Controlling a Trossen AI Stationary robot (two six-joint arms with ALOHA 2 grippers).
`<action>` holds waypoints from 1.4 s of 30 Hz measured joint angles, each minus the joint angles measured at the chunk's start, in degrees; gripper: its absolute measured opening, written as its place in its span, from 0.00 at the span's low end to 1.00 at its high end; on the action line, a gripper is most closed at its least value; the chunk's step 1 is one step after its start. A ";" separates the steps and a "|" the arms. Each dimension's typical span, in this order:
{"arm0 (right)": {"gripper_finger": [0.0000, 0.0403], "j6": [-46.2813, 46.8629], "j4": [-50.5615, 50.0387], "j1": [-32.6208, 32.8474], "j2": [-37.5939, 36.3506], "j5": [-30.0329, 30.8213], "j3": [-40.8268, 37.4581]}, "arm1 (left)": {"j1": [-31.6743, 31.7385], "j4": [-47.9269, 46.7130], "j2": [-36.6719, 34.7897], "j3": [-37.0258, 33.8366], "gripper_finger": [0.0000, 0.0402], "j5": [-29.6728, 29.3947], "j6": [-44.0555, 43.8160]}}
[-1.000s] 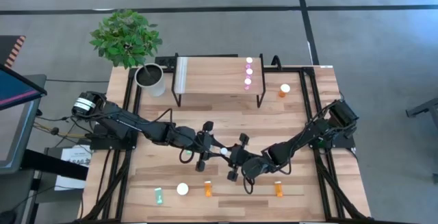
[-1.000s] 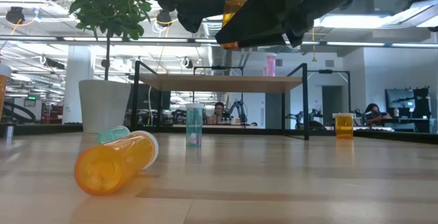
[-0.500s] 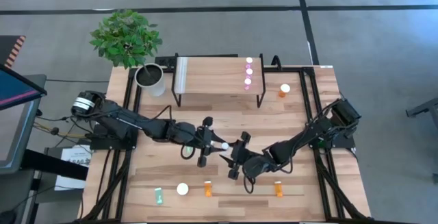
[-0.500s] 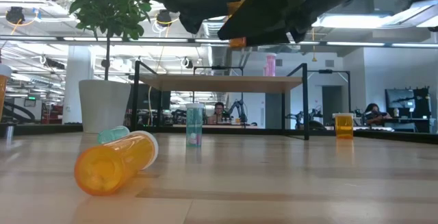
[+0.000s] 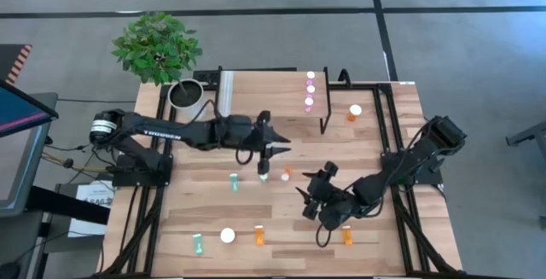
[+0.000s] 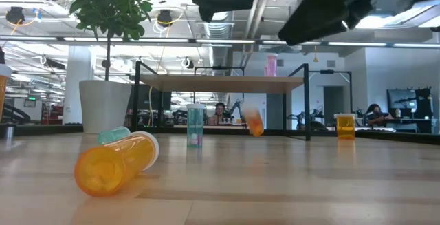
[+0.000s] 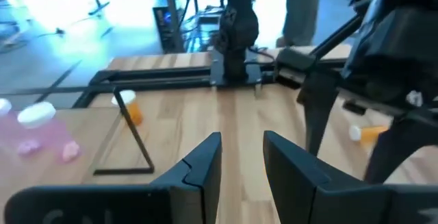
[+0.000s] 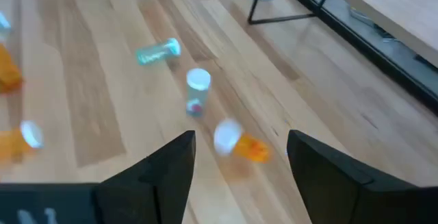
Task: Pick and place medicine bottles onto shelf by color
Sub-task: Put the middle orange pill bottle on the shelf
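Observation:
A small orange bottle point(image 5: 286, 174) shows blurred and tilted at the table's middle, held by no gripper; it also shows in the right wrist view point(image 8: 241, 145) and the low view point(image 6: 253, 123). Beside it stands a teal bottle point(image 5: 263, 177), and another teal bottle point(image 5: 234, 181) lies on its side. My left gripper point(image 5: 275, 142) is a little open and empty in front of the shelf point(image 5: 264, 95), on which three pink bottles point(image 5: 310, 90) stand. My right gripper point(image 5: 312, 185) is wide open and empty, on the orange bottle's near right.
A white plant pot point(image 5: 188, 98) stands left of the shelf, and an orange bottle point(image 5: 354, 110) stands right of it. Several bottles lie near the table's near edge: teal point(image 5: 198, 243), white-capped point(image 5: 228, 235), orange point(image 5: 259, 234) and orange point(image 5: 347, 235).
The orange bottle that was held up between the two grippers has dropped to the table and tumbles there. My left gripper has swung toward the far edge and the shelf. My right gripper has drawn back toward the table's right edge.

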 joint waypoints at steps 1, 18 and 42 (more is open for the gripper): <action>0.63 0.05 -0.08 0.26 0.02 0.07 -0.02 | 0.62 -0.09 0.00 0.25 0.24 1.69 -0.21; 0.63 10.16 -6.19 -0.89 5.35 -2.57 -0.02 | 0.53 1.46 0.02 -3.73 0.10 8.02 -2.58; 0.63 -2.72 43.92 -4.11 -2.60 -7.40 -30.10 | -3.42 8.33 12.15 -7.19 0.02 8.29 -8.57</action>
